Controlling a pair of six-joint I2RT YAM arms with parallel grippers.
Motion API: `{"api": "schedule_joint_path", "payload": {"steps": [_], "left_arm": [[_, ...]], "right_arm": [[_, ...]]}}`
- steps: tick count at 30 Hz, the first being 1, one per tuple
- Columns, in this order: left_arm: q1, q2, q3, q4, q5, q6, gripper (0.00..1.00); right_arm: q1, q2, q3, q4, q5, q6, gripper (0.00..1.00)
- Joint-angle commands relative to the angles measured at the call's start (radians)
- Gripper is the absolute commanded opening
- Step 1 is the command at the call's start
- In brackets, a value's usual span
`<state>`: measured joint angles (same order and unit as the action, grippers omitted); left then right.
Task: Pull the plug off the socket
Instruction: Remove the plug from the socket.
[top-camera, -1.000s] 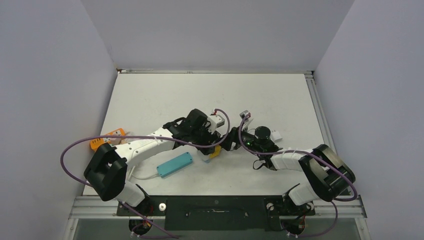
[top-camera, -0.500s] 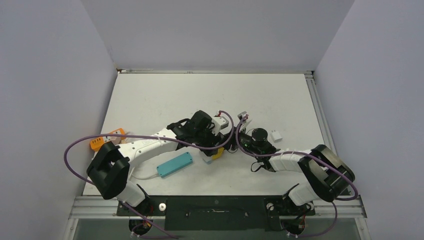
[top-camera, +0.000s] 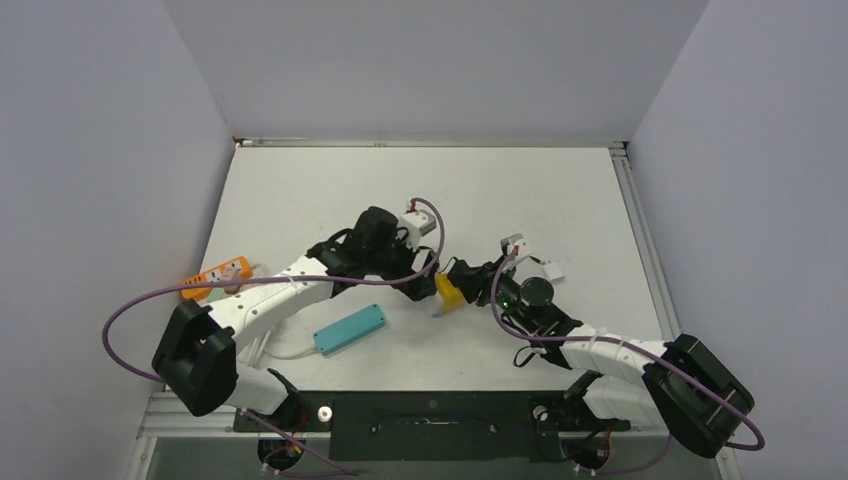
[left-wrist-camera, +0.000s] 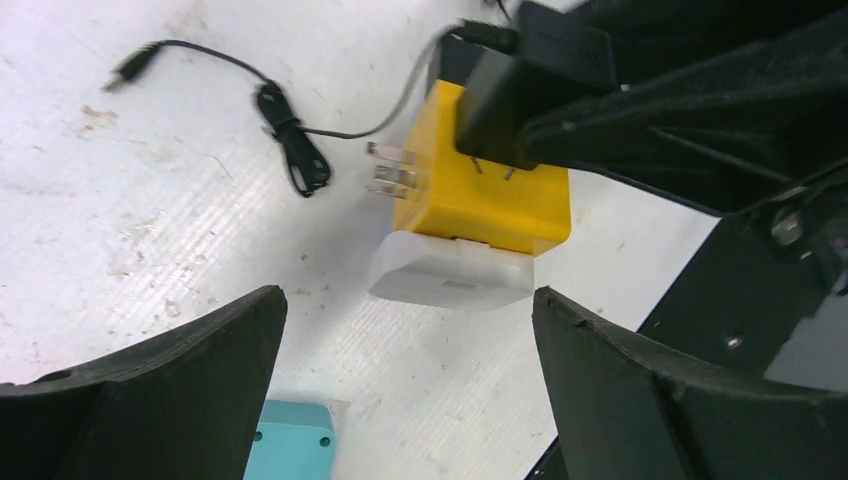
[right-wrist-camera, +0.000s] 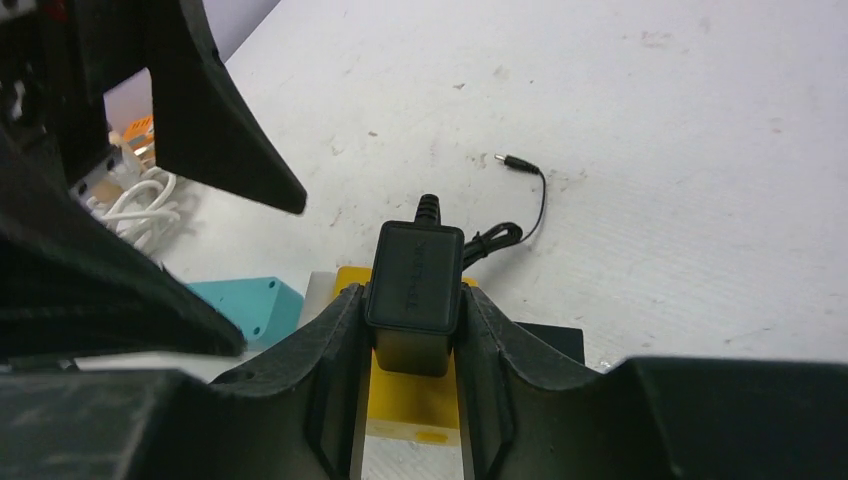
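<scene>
The black plug (right-wrist-camera: 413, 290) sits between the right gripper (right-wrist-camera: 412, 330)'s fingers, which pinch its sides. It still sits against the yellow socket (left-wrist-camera: 483, 195), which lies near the middle of the bench (top-camera: 560, 200), toward the near edge. The left gripper (left-wrist-camera: 400, 390) hangs above the socket with its fingers spread wide, touching nothing. The plug's thin black cord (left-wrist-camera: 290, 150) trails across the bench, and a teal box (top-camera: 349, 328) lies just left of the socket.
</scene>
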<state>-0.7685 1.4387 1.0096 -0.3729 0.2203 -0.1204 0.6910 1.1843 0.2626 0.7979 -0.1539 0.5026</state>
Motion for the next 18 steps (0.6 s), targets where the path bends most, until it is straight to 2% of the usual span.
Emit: {"api": "schedule_joint_path", "payload": {"steps": [1,3,6,12,18], "left_arm": [[0.137,-0.081,-0.040,0.205,0.251,-0.178,0.91],[0.195,-0.069,-0.071,0.300,0.372,-0.264,0.91],[0.220,-0.025,-0.096,0.406,0.467,-0.366,0.91],[0.233,0.094,-0.115,0.541,0.595,-0.516,0.91],[0.252,0.141,-0.144,0.674,0.656,-0.628,0.91]], "right_arm": [[0.038,-0.101,-0.015,0.095,0.194,-0.065,0.05],[0.057,-0.125,-0.017,0.088,0.257,-0.094,0.05],[0.092,-0.153,-0.024,0.091,0.333,-0.122,0.05],[0.206,-0.187,-0.019,0.109,0.470,-0.195,0.05],[0.270,-0.184,-0.012,0.129,0.512,-0.241,0.05]]}}
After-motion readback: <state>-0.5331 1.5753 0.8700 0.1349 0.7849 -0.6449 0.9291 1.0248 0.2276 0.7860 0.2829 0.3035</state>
